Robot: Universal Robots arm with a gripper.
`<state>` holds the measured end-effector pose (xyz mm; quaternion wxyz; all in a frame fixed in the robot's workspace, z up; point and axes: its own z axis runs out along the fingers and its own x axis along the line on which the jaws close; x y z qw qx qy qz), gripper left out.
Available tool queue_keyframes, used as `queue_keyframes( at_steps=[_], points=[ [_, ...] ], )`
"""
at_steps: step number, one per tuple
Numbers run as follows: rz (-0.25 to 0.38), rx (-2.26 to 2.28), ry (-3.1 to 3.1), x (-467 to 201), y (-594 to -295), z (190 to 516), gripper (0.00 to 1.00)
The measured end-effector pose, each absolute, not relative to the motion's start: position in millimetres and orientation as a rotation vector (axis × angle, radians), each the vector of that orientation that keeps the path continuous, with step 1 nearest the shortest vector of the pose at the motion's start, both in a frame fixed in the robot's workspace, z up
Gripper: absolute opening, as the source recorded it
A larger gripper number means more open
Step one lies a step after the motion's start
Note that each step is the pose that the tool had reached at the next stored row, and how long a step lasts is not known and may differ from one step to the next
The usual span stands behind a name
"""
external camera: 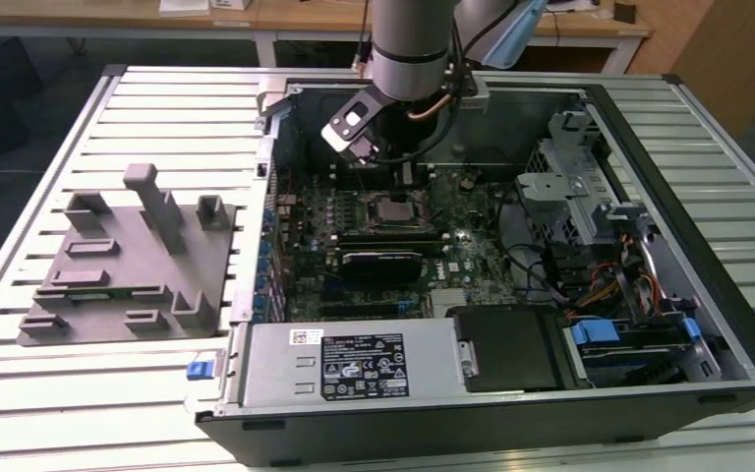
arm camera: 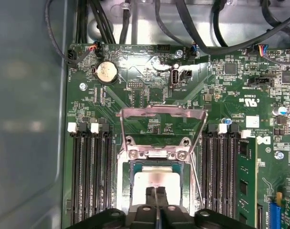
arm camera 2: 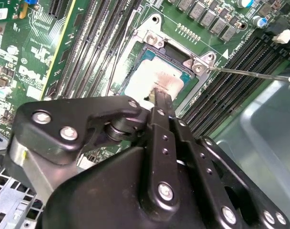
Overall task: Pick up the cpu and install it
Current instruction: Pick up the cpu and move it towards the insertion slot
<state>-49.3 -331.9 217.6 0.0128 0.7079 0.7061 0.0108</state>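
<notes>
- The silvery-white square cpu with thin greenish rim sits inside the dark metal-framed socket on the green motherboard.
- The black jaws are pressed together, tips on its top.

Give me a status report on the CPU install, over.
Gripper shut, tips at the cpu top centre. Cpu lying in the socket. Load plate raised, lever out sideways; no obstruction seen.
</notes>
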Motion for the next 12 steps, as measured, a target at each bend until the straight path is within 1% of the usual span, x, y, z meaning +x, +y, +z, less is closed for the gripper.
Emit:
queue_keyframes(
  at_steps=[1, 2, 12],
  points=[
    [0.034, 2.206, 2.200, -49.3, -331.9, 218.6, 0.12],
    [0.034, 2.206, 2.200, -49.3, -331.9, 219.5, 0.11],
    [0.033, 2.206, 2.201, -49.3, -331.9, 228.5, 0.11]
  ],
)
